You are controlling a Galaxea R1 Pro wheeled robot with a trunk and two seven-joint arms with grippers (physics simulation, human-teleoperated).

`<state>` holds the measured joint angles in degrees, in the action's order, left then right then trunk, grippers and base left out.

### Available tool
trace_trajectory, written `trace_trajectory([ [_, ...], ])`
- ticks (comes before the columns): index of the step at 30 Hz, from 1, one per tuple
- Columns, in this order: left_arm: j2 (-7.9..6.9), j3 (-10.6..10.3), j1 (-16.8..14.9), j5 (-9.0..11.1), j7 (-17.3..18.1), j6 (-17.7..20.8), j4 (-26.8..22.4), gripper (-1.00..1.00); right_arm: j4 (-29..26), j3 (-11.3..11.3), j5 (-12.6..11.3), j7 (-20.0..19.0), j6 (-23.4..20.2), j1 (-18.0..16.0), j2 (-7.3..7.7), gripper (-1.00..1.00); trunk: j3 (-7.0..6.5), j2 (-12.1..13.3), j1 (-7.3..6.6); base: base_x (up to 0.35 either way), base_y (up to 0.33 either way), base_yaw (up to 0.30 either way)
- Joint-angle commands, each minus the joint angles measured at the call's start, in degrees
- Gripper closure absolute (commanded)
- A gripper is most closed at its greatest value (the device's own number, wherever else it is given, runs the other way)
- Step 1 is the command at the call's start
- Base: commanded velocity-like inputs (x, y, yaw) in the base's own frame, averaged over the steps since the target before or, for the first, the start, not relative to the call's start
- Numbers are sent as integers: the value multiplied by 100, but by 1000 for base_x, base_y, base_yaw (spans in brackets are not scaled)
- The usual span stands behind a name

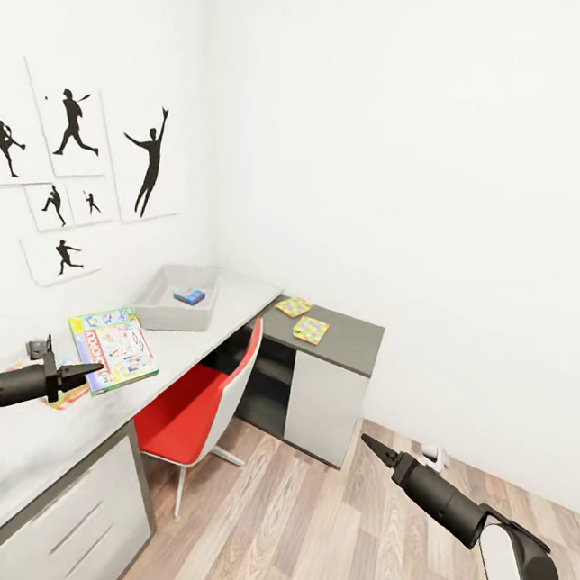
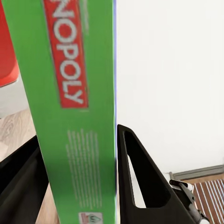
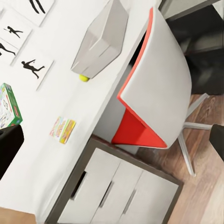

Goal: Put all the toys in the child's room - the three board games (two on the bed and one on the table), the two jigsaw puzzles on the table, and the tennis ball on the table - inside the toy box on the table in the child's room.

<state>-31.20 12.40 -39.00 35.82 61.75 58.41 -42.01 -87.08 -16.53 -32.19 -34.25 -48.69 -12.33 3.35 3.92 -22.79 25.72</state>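
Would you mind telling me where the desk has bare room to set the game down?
Bare top lies between the toy box and the held game, and past the left tool above the drawers. The dark section is crowded by two puzzles.

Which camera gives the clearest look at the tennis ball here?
The right wrist view: the tennis ball shows as a small yellow-green dot on the table, right against the toy box. In the head view the held game covers where the ball would be, so I cannot make it out. The left wrist view looks at the green game box.
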Motion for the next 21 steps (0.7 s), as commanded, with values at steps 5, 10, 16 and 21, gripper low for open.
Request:
trace_trajectory([
  [5, -3, 8, -8, 30, 27, 38, -8, 100, -2, -19, 1, -16, -36, -7, -1, -100, 56, -13, 7, 327, -61, -107],
  [10, -4, 70, -7, 30, 35, 39, -20, 100, -2, -53, 2, -19, -36, -7, -1, -100, 78, -13, 7, 293, -189, -220],
  [16, -1, 324, -8, 31, 28, 39, -26, 100, -2, -60, 2, -19, -36, -7, -1, -100, 83, -13, 7, 242, -198, -136],
  [21, 0, 456, -9, 29, 2, 39, -28, 100, -2, -77, -5, -20, -36, -7, -1, -100, 83, -13, 7, 87, -59, -23],
])
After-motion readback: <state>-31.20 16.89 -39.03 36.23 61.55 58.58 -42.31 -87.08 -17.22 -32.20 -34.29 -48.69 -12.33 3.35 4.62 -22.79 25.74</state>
